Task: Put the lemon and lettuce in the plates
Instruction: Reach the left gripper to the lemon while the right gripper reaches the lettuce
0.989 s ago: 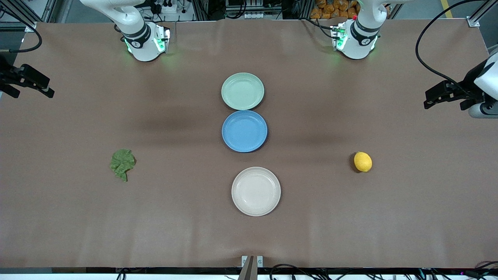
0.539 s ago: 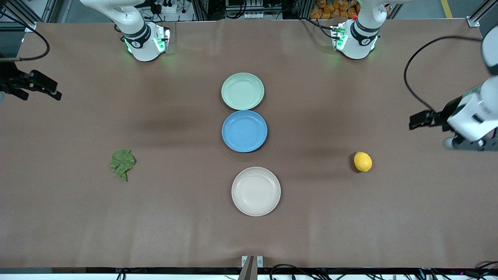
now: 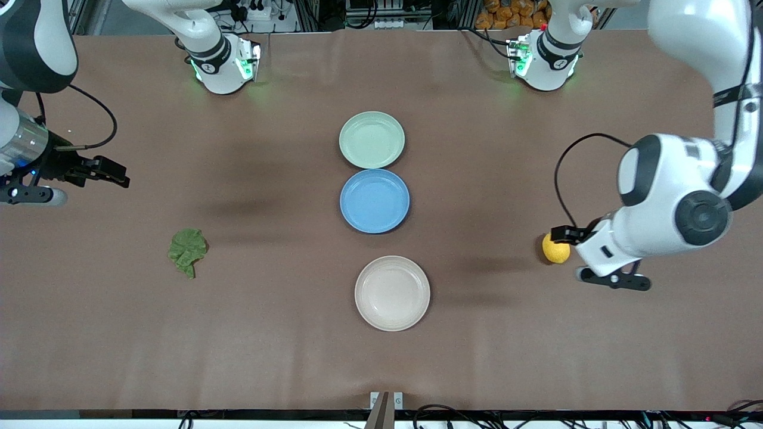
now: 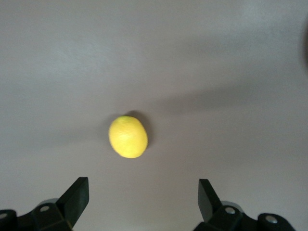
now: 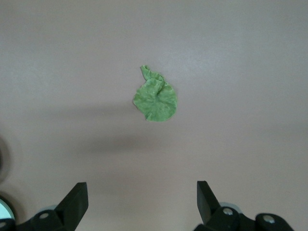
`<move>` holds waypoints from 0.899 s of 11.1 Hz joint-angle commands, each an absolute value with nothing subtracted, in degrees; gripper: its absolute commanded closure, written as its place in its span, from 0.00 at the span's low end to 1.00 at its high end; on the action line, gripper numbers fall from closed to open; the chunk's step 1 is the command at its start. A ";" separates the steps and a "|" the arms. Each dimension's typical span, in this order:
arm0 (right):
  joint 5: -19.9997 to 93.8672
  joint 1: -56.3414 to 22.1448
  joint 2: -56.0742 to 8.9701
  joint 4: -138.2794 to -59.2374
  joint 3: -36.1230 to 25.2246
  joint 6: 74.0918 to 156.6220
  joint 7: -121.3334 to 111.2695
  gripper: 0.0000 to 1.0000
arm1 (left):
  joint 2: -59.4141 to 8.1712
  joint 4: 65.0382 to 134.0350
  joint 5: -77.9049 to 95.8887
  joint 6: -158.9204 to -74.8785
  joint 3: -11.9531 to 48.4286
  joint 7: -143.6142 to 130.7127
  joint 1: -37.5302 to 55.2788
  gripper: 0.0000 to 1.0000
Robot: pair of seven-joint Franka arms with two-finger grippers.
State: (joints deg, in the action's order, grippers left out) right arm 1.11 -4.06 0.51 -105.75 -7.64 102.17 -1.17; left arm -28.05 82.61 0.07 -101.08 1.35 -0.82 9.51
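Observation:
The lemon (image 3: 555,252) lies on the brown table toward the left arm's end; in the left wrist view it (image 4: 128,137) sits just ahead of the fingers. My left gripper (image 3: 564,233) is up over the lemon, open and empty (image 4: 143,188). The lettuce (image 3: 188,251) lies toward the right arm's end, and shows in the right wrist view (image 5: 155,98). My right gripper (image 3: 113,171) is up over bare table, open and empty (image 5: 140,189), apart from the lettuce. The mint green plate (image 3: 372,140) and the cream-beige plate (image 3: 392,293) are both empty.
A blue plate (image 3: 374,201) sits between the mint and cream plates in the middle of the table, touching the mint one. The two arm bases (image 3: 222,62) (image 3: 545,59) stand along the table's edge farthest from the front camera.
The left arm has swung in from the table's end and come over the lemon. The right gripper has moved inward toward the lettuce. Lemon, lettuce and plates have not moved.

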 commanded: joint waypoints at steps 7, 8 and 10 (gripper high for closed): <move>0.44 -2.55 -5.95 -119.27 -7.47 125.92 -1.23 0.00 | -29.71 93.32 0.88 -114.41 0.88 -7.82 8.88 0.00; 0.61 -2.20 -8.85 -119.27 -7.47 128.73 -1.23 0.00 | -29.79 94.30 0.79 -115.04 0.88 -7.82 8.96 0.00; 0.62 -2.37 -13.52 -119.27 -7.47 133.92 -1.23 0.00 | -30.76 96.05 -2.44 -115.75 0.88 -7.65 8.88 0.00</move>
